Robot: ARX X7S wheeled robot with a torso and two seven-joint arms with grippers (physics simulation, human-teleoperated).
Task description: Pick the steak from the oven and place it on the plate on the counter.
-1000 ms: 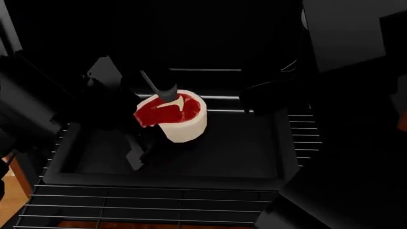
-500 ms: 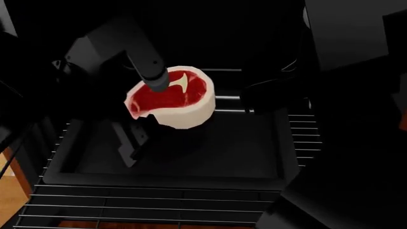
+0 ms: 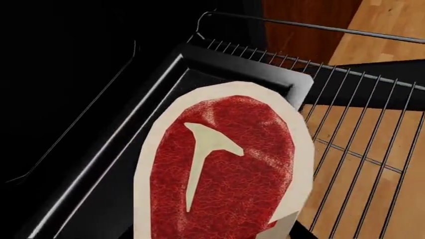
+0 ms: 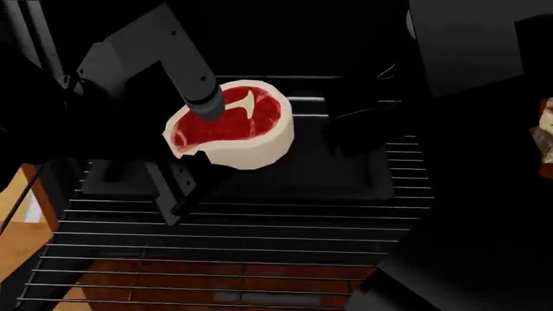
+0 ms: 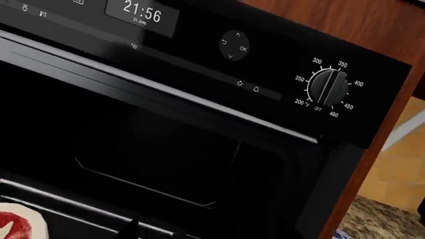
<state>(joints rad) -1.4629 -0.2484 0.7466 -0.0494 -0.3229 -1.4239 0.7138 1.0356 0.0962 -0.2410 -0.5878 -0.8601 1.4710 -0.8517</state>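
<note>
We are holding the steak (image 4: pixel 232 133) clamped in the left gripper (image 4: pixel 203 152), clear above the baking tray (image 4: pixel 363 175); the plate is just in view on the counter, right gripper unseen.

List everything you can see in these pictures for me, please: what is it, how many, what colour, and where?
steak: one, red top with a white bone mark, cream sides; held up above the tray
baking tray: one, black; on the wire rack
wire rack: one seen, silver; pulled out of the oven
oven: one, black cavity, set in reddish-brown wood
temperature knob: one, black; on the oven's control panel
clock display: one, reads 21:56; same panel
counter: speckled brown stone, beside the oven
plate: one, blue and white; rim just showing on the counter
floor: light wood-coloured, below the rack
left gripper: one, black; shut on the steak
right arm: dark, beside the tray; its gripper cannot be judged
</note>
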